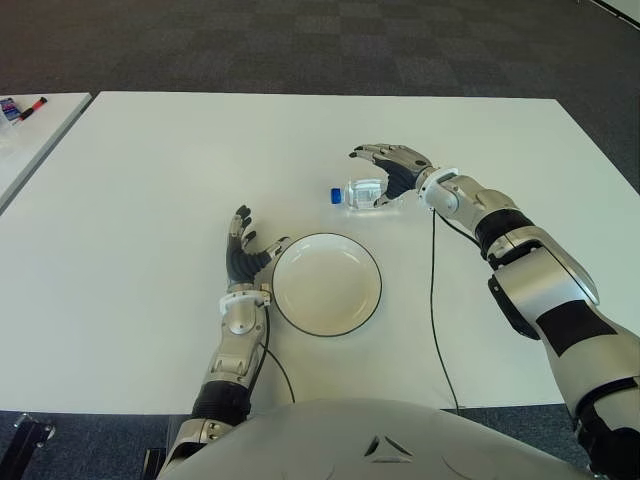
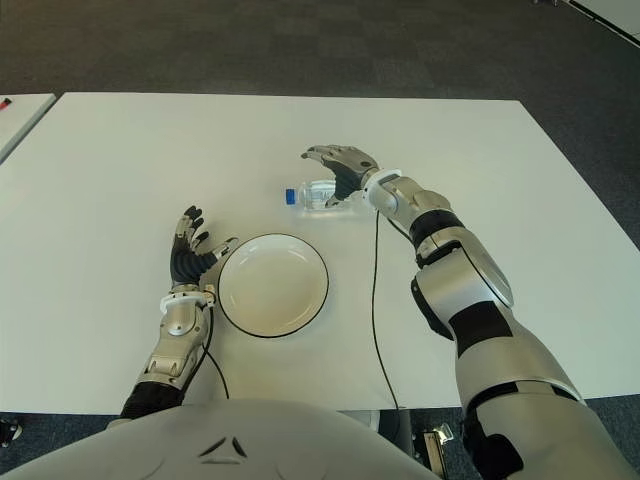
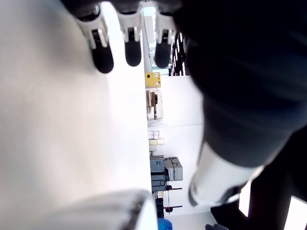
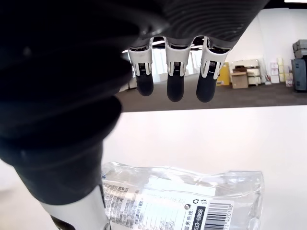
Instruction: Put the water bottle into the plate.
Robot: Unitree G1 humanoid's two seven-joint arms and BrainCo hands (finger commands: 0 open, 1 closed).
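A clear water bottle (image 1: 365, 194) with a blue cap (image 1: 335, 195) lies on its side on the white table (image 1: 150, 200), just beyond the plate. My right hand (image 1: 388, 170) arches over it from the right, fingers spread and not closed on it. In the right wrist view the fingertips (image 4: 175, 88) hang above the bottle (image 4: 192, 201) and the thumb stands beside it. The white plate (image 1: 327, 284) with a dark rim is empty, near the front middle. My left hand (image 1: 243, 250) shows open against the plate's left edge, palm toward it.
A black cable (image 1: 434, 300) runs from my right wrist across the table to its front edge, right of the plate. A second table (image 1: 30, 130) with small items stands at the far left. Dark carpet lies beyond the far edge.
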